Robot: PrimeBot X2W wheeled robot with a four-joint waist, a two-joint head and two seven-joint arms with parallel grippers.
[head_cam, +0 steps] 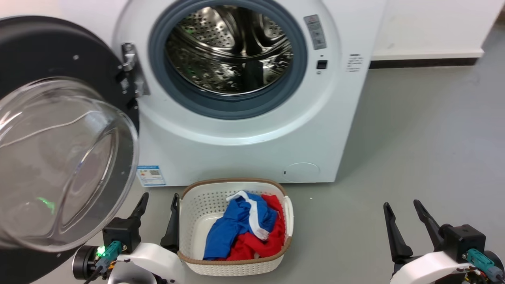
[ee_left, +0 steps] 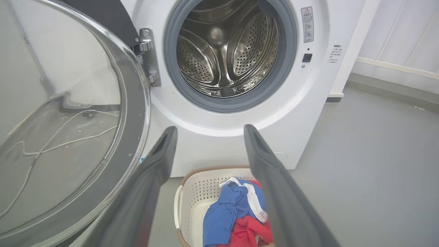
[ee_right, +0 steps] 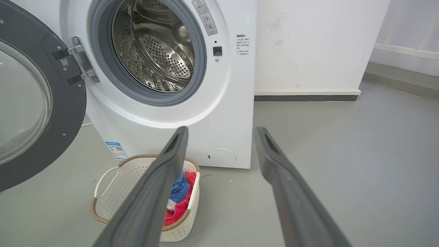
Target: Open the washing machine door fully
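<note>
Closest to the head camera, washing machine door [head_cam: 59, 150]: standing wide open on its metal hinge [head_cam: 132, 71], at the robot's left of the white machine [head_cam: 236, 150]. Inner face turned toward the robot, clear glass bowl bulging out of a black ring. Apart from both grippers. Through the glass in the left wrist view, a white cord [ee_left: 79, 139] lying on the floor behind.

Round opening uncovered beside the hinge: perforated steel drum [head_cam: 229, 51] in plain sight, grey rubber ring [head_cam: 225, 106] around its mouth. Low on the machine's front, a blue label [head_cam: 151, 175] at the left corner and a small round flap [head_cam: 302, 172] toward the right.

On the grey floor [head_cam: 414, 157] just in front of the machine, a white perforated basket [head_cam: 195, 209] with a brown rim, holding a blue garment [head_cam: 232, 228] on top of a red garment [head_cam: 272, 240].

Left gripper [head_cam: 159, 197] low in the head view, between the door's lower edge and the basket, fingers parted and gripping nothing; right-hand finger just beside the basket's rim, contact impossible to judge. Right gripper [head_cam: 401, 204] well apart at the lower right over bare floor, fingers likewise spread, nothing held.
</note>
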